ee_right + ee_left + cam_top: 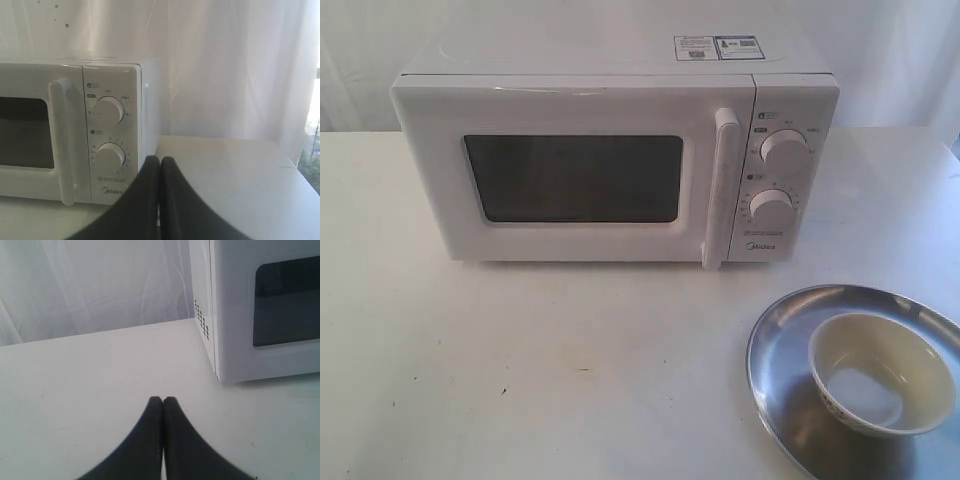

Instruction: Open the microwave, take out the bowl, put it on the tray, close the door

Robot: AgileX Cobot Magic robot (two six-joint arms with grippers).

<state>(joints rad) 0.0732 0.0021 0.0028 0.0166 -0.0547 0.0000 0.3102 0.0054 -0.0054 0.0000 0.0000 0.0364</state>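
The white Midea microwave stands at the back of the table, its door shut and the vertical bar handle beside two dials. The cream bowl sits upright on the silver tray at the front right. Neither gripper appears in the exterior view. In the left wrist view my left gripper is shut with nothing in it, above the table off the microwave's left corner. In the right wrist view my right gripper is shut and empty, in front of the microwave's dial panel and handle.
The white table spreads in front of and to the left of the microwave. A white curtain hangs behind. The tray runs past the exterior view's right and bottom edges. A window strip shows beyond the table's right end.
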